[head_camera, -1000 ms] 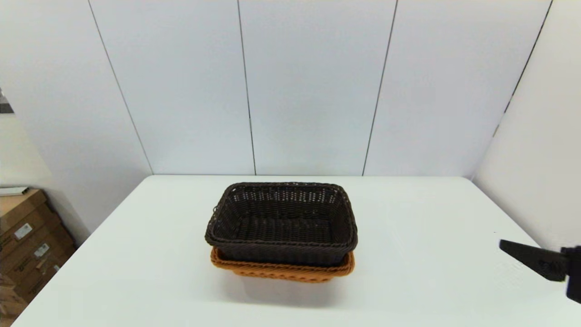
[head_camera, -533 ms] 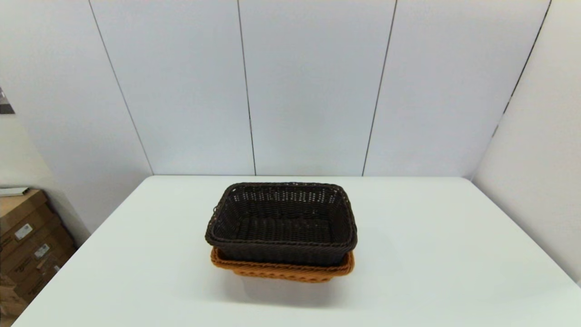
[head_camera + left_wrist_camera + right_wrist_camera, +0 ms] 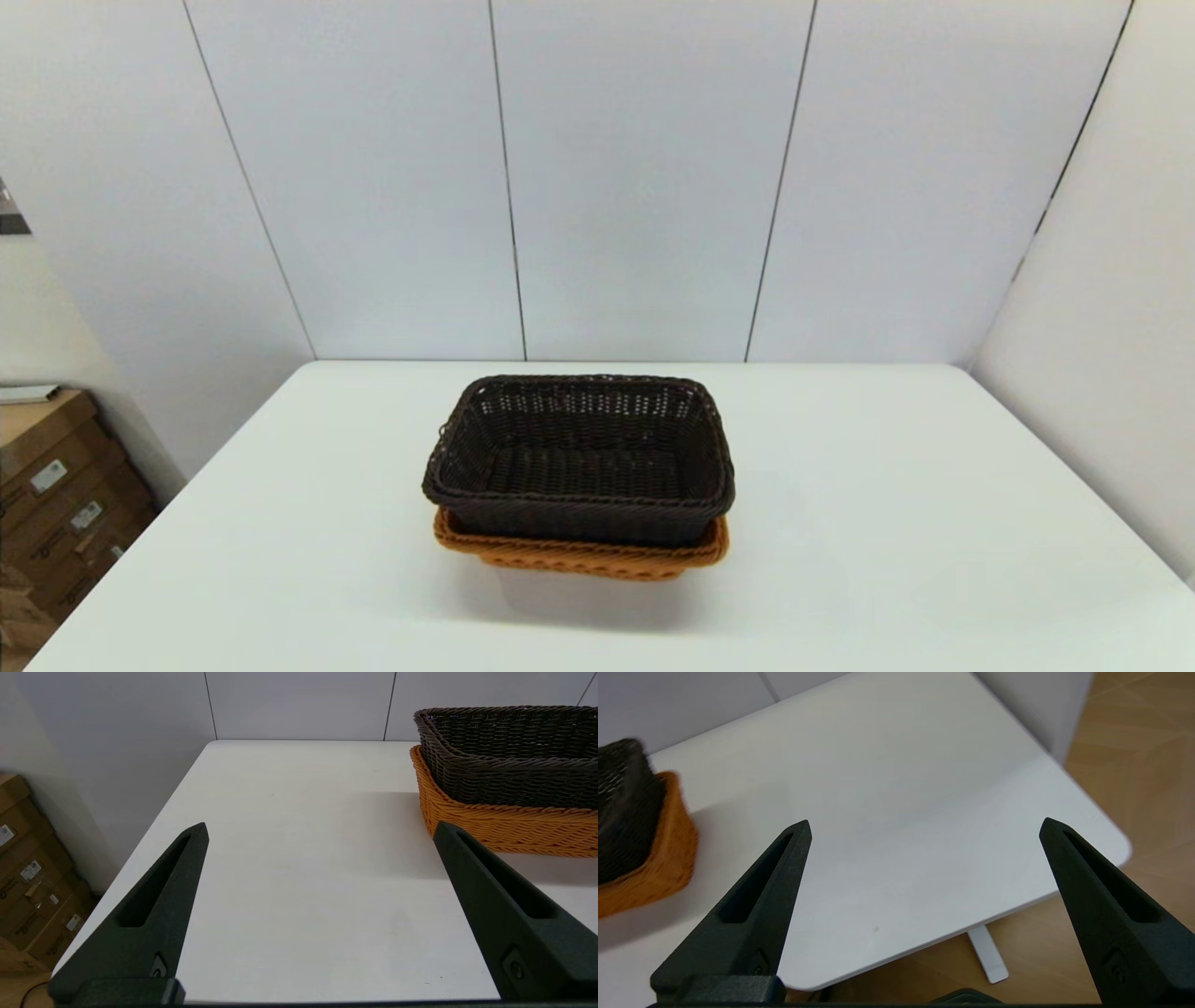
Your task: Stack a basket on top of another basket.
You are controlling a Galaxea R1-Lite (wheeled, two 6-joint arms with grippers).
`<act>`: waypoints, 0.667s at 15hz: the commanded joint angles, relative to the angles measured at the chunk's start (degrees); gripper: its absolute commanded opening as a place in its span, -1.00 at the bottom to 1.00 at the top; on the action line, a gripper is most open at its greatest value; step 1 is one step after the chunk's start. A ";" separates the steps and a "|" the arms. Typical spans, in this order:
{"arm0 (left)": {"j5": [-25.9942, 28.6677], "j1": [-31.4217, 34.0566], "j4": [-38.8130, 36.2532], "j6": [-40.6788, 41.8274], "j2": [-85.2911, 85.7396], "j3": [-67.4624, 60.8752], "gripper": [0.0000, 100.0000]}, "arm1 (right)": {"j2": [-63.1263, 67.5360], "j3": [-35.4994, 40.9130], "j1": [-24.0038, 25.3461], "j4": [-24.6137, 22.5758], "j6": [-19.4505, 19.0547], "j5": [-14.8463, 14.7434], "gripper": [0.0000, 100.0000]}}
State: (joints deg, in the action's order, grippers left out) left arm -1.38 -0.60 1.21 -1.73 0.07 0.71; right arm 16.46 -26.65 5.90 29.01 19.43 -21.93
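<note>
Now the dark basket sits nested in the orange-tan basket at the middle of the white bench, rims roughly aligned, nothing touching either. A second ago my right arm's black tip showed well to the right of the stack in the head view; it has since left that view. The right gripper hangs off to the stack's right, fingers wide apart and empty; the left gripper waits to its left, fingers likewise apart. I judge the stacking done.
</note>
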 commanded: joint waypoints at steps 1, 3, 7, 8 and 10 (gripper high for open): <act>-0.03 -0.02 0.02 -0.11 0.01 0.00 1.00 | -3.80 -0.42 -7.13 0.08 -5.63 2.86 1.00; -0.03 -0.02 0.02 -0.11 0.01 0.00 1.00 | -4.24 0.02 -7.13 0.17 -6.51 2.77 1.00; -0.03 -0.02 0.02 -0.11 0.01 0.00 1.00 | -10.04 4.94 -6.08 -0.10 -9.32 3.39 1.00; -0.03 -0.02 0.02 -0.11 0.01 0.00 1.00 | -11.27 6.52 -6.08 -0.36 -11.26 3.39 1.00; -0.03 -0.02 0.02 -0.11 0.01 0.00 1.00 | -16.63 9.51 -5.99 -0.36 -16.44 4.18 1.00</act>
State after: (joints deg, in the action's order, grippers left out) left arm -1.40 -0.60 1.21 -1.79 0.07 0.71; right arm 5.81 -20.31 -0.24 28.55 7.28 -18.32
